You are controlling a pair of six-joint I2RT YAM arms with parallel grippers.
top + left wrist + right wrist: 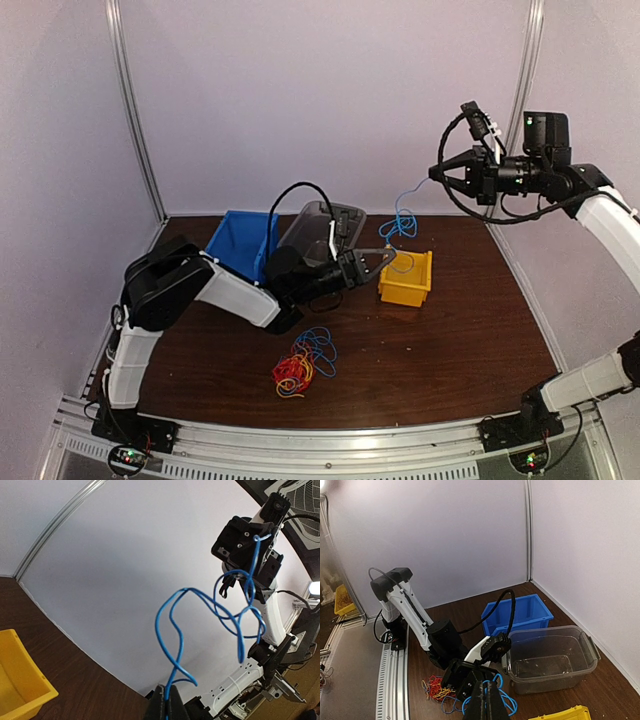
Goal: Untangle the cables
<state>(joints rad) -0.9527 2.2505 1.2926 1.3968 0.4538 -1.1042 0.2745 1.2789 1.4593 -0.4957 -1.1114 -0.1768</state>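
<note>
Tension is my worry: both grippers are pinched shut on one blue cable (172,630), the right gripper (434,175) high at the far right, the left gripper (385,257) low, just beside the yellow bin (408,288). The wire hangs between them in loose kinks. If I pull the arms apart too hard, a kink could cinch into a knot, or the thin wire could slip out of a grip. The other cables (300,367) lie heaped on the table (450,350), near and left of the bin; a dropped end could fall back among them.
</note>
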